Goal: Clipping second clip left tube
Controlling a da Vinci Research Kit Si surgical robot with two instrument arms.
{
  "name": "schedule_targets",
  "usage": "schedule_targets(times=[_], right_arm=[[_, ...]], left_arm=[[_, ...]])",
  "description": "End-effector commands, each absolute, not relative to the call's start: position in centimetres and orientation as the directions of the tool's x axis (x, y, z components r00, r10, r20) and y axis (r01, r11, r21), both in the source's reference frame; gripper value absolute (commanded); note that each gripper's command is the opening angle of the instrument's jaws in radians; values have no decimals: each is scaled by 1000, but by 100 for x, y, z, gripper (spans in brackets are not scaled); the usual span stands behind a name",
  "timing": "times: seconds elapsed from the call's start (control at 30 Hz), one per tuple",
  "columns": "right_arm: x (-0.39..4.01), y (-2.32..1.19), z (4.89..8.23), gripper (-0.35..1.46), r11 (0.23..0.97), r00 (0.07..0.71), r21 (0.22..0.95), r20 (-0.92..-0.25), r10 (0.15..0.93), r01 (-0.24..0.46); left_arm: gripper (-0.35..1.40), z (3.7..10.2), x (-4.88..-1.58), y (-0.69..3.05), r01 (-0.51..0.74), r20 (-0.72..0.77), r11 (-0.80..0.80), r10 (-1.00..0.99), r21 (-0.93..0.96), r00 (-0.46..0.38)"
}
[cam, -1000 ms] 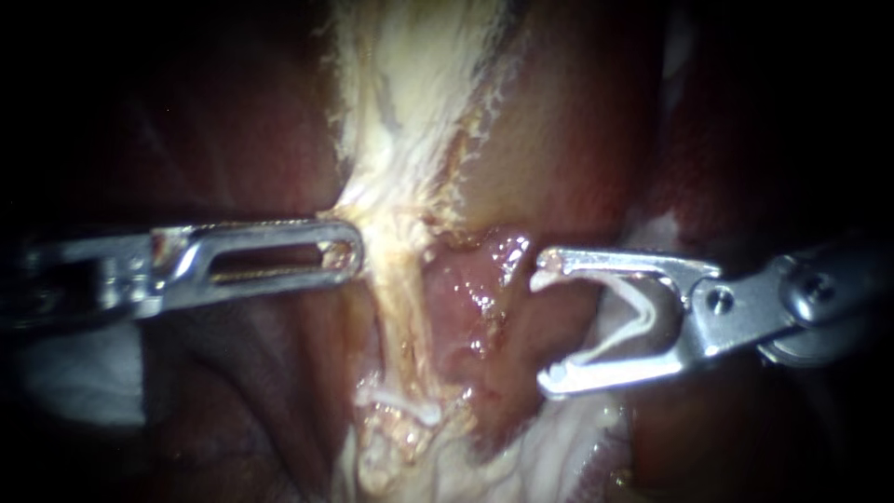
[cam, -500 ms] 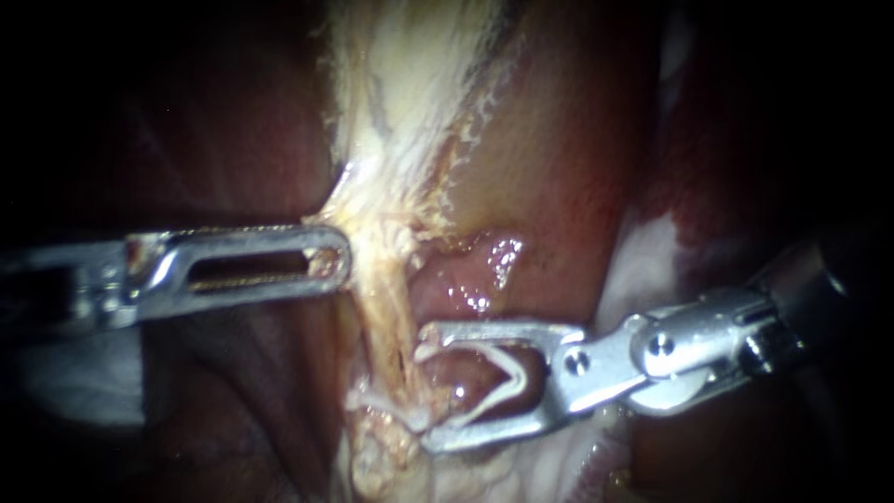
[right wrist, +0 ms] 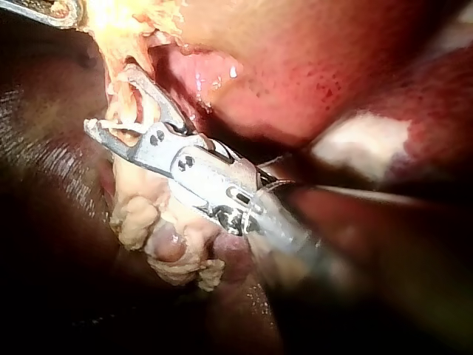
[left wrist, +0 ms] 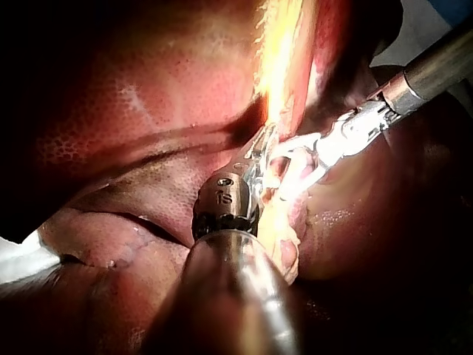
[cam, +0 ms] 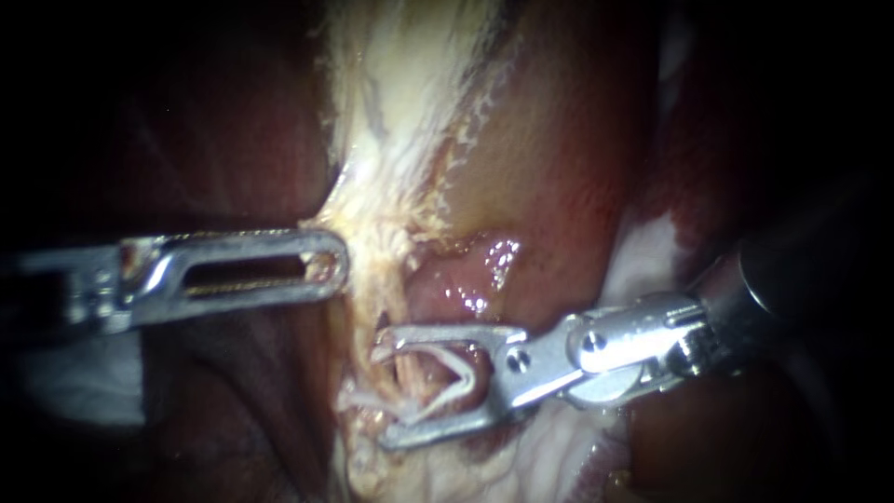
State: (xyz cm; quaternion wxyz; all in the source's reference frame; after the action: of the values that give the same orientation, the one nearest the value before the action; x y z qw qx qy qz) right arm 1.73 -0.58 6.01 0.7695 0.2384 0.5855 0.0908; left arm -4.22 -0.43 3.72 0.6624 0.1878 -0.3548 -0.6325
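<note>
– Steel on the left: what is that instrument doing?

– The left instrument (cam: 331,265) comes in level. Its slotted claw is closed, and the tip pinches the pale tissue (cam: 386,233) at the head of the tube. That tissue is drawn to a point toward the tip.

– And the tube itself?

– The tube (cam: 402,371) is a thin yellowish strand running down from the pale tissue, in the middle of the endoscope view. The left wrist view shows mottled red liver (left wrist: 148,89) beside it.

– Then the right side?

– The right instrument (cam: 382,394) enters from the right. Its claw stands wide, one limb on each side of the tube. Both limbs bear on the loaded clip (cam: 461,373), a white V seated inside the claw. The clip's arms straddle the tube and have not met.

– Anything else on the tube?

– A lower clip (cam: 358,401), also white, lies across it just beside the tip of the claw's lower limb. I cannot tell whether the two touch.
</note>
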Motion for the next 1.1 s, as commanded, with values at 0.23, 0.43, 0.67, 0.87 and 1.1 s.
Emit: schedule_targets(times=[0.23, 0.43, 0.67, 0.87, 1.1], right_arm=[[184, -60, 603, 59, 855, 301, 503, -841, 449, 127], [193, -65, 606, 59, 848, 305, 515, -833, 461, 127], [201, -72, 609, 58, 827, 306, 546, -817, 489, 134], [202, -76, 608, 54, 806, 317, 577, -795, 517, 133], [201, -76, 608, 43, 803, 323, 582, -791, 520, 132]], left_arm=[[-35, 369, -423, -44, 707, 233, 128, -971, 696, -53], [-35, 369, -423, -45, 707, 233, 128, -971, 696, -53], [-35, 369, -423, -45, 707, 233, 128, -971, 696, -53], [-35, 369, -423, -45, 707, 233, 128, -971, 696, -53], [-35, 369, -423, -45, 706, 233, 128, -971, 696, -53]])
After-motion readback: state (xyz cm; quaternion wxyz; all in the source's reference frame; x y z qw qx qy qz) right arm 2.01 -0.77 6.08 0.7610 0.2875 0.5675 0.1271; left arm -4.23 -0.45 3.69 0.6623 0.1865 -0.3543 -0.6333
